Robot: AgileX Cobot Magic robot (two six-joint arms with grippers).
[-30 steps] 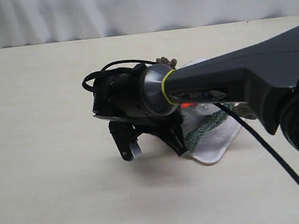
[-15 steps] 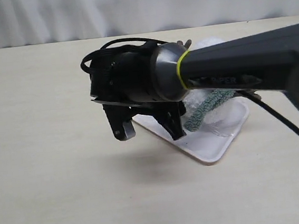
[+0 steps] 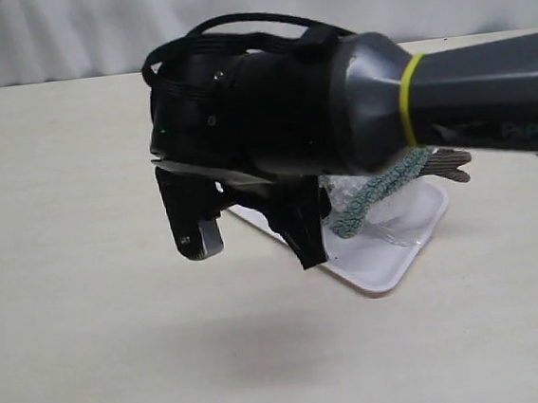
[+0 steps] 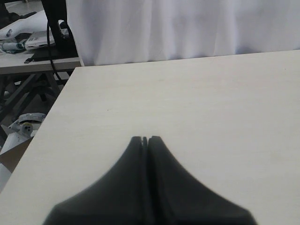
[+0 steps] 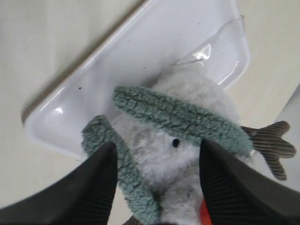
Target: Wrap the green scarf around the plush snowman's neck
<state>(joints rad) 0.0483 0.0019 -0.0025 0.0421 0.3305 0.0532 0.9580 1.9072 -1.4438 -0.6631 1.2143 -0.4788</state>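
1. Two grippers to sort out first. Your right gripper (image 3: 254, 249) is the closest thing to the outside camera, hanging above the table (image 4: 197, 98) with its fingers spread and nothing between them. Your left gripper (image 4: 145, 139) is off on its own over bare tabletop, fingers pressed together, also empty.
2. Right below those spread fingers is the snowman (image 5: 154, 157), lying on a white tray (image 5: 140, 56). The scarf (image 5: 180, 117) is draped over it in two runs, one straight across the fluff and one curling round the side. I honestly can't tell whether either run sits in the neck.
3. My guess at the main risk: the scarf looks loose, not tucked or crossed. If you come down carelessly, a finger can snag the fuzzy fabric and drag it off. The tray also looks light, so a sideways push could slide the whole lot.
4. Watch the brown twig arm (image 5: 272, 145) sticking out just beside the scarf's end, and the clear plastic bit (image 5: 220, 42) at one corner of the tray. Either could catch a finger.
5. Your own right arm hides most of the snowman from the outside camera, so lean on the wrist view.
6. Furthest back is just a white curtain (image 4: 187, 28), nothing in your way.
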